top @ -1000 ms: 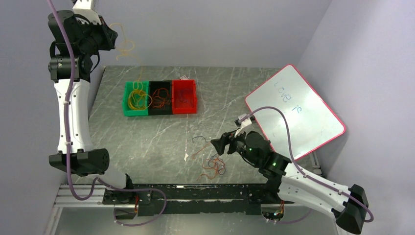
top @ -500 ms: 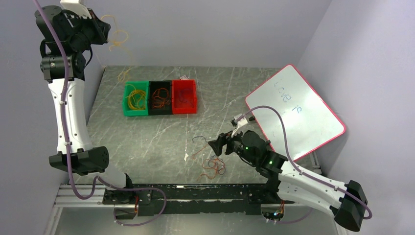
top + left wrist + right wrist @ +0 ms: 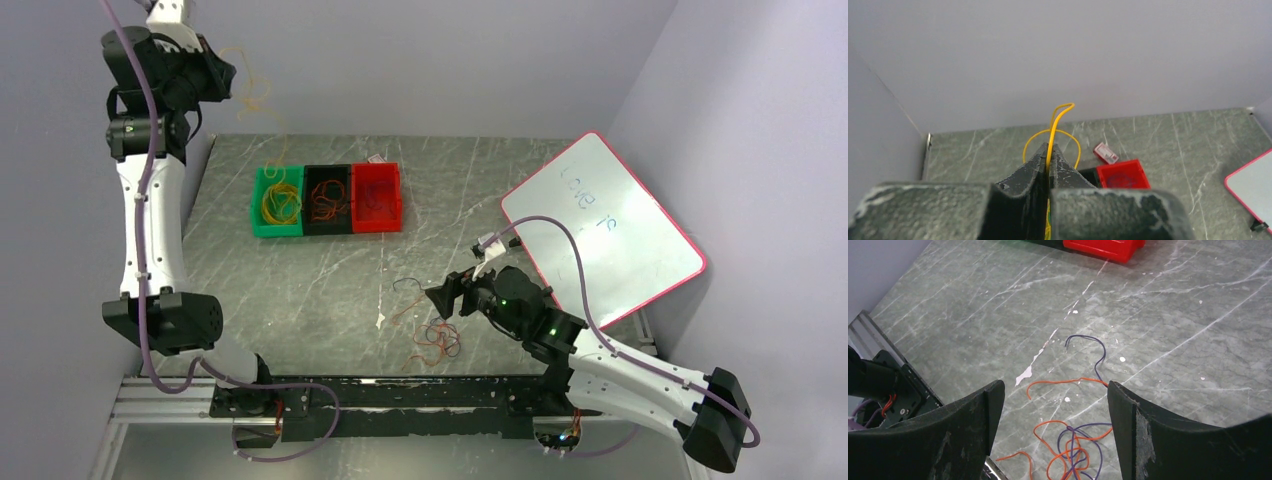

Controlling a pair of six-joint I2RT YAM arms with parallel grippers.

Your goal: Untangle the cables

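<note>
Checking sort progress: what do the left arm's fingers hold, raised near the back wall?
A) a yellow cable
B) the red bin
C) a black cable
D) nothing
A: in the left wrist view the left fingers are pressed together on a yellow cable, which loops out above their tips.

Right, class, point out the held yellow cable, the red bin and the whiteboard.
yellow cable (image 3: 1052, 131), left wrist view, its upright strand.
red bin (image 3: 377, 226), top view, front wall.
whiteboard (image 3: 600, 225), top view, white face.
</note>
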